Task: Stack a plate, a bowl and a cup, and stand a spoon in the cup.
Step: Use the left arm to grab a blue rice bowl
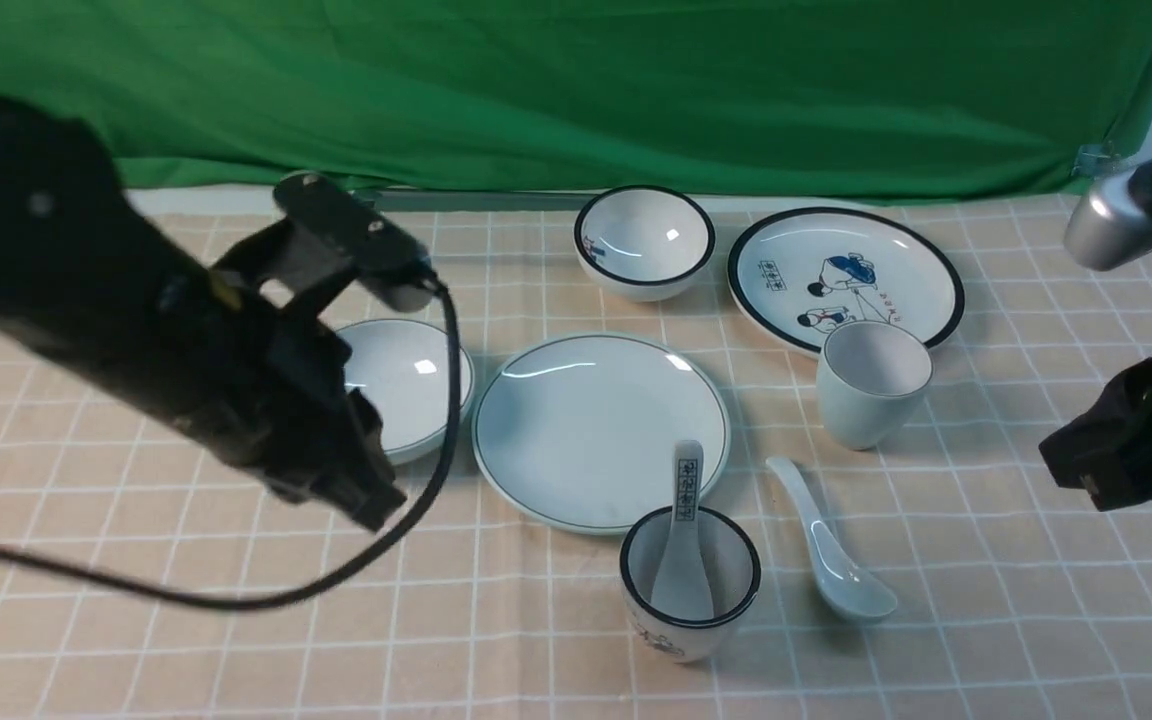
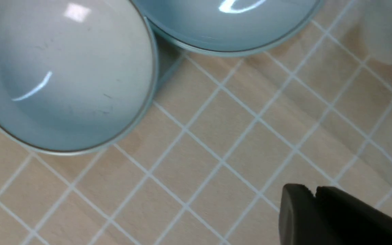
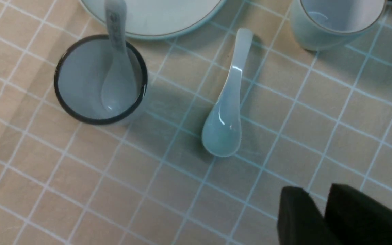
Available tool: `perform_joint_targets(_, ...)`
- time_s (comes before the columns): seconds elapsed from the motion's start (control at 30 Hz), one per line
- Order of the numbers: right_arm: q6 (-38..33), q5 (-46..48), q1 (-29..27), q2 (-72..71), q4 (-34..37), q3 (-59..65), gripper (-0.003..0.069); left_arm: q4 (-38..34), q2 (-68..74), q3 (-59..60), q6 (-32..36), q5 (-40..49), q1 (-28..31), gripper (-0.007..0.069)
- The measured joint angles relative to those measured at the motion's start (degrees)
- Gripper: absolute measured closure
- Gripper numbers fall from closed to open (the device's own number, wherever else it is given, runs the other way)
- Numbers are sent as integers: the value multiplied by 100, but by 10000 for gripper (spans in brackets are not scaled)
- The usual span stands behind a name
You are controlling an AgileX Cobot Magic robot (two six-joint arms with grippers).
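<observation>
A black-rimmed cup (image 1: 690,588) stands just in front of the plate (image 1: 586,420), holding a marked spoon (image 1: 684,540).

Spoon (image 3: 226,112) flat on cloth, near black-rimmed cup (image 3: 100,80)

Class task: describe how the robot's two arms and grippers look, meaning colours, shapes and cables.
Left arm: thick, matte black, blocky, with a black cable looping below. Right arm: rounded silver-grey section above a black angular wrist. Gripper fingers are dark, flat-sided and blunt-tipped.
</observation>
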Motion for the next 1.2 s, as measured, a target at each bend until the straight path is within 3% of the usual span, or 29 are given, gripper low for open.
perform_joint_targets(0.27, -23, 92, 141, 0, 70, 0, 494, 414, 1532, -757, 605, -301, 193, 181)
perform_joint_targets(0.37, -74, 100, 312, 0, 77, 0, 494, 502, 1873, -757, 806, -528, 199, 130)
perform_joint_targets(0.47, -124, 100, 416, 0, 84, 0, 494, 779, 2114, -757, 877, -781, 199, 130)
perform_joint_targets(0.6, -137, 83, 485, 0, 88, 0, 494, 1249, 2335, -760, 877, -1121, 199, 188)
perform_joint_targets(0.87, -142, -51, 511, 0, 88, 173, 494, 1116, 2479, -813, 1398, -1217, 198, 553)
perform_joint_targets(1.2, -177, -8, 511, -41, 81, 178, 494, 1123, 2182, -1147, 1243, -488, -29, 592)
